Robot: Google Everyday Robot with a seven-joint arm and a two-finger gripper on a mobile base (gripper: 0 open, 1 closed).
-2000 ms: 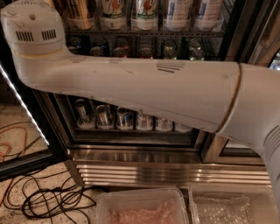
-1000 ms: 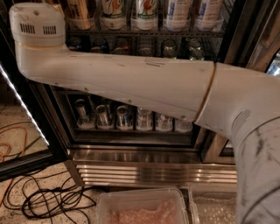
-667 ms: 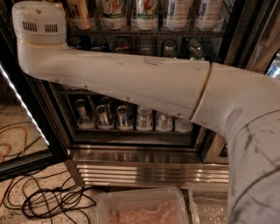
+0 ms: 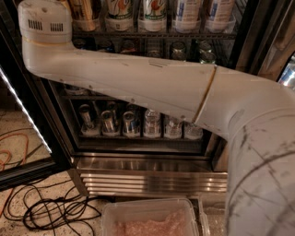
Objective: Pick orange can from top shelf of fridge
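The gripper is outside my view. The arm (image 4: 138, 87) leaves the picture at the top left, past its vented white joint housing (image 4: 44, 23), so I cannot tell the state of the jaws or whether they hold anything.

From that housing the thick white arm runs down and to the right across the whole picture, with a seam ring partway along, and swells into a scuffed segment that fills the lower right corner. It crosses in front of the fridge (image 4: 147, 173) and hides much of the middle shelf.

The fridge stands straight ahead. Its glass door (image 4: 27, 120) is swung open to the left, and the white light strip runs diagonally along its edge. On the highest shelf I can see, tall bottles (image 4: 152, 14) stand in a row with a golden-brown container at their left. I cannot pick out the orange can among them. Below the arm, silver cans (image 4: 108, 122) sit left of small clear bottles (image 4: 152, 123) on the bottom wire shelf, above the ribbed steel base.

On the speckled floor, black cables (image 4: 50, 209) coil near the door, an orange cable (image 4: 9, 147) lies further left, and a clear plastic tub (image 4: 147, 216) sits just in front of the base.
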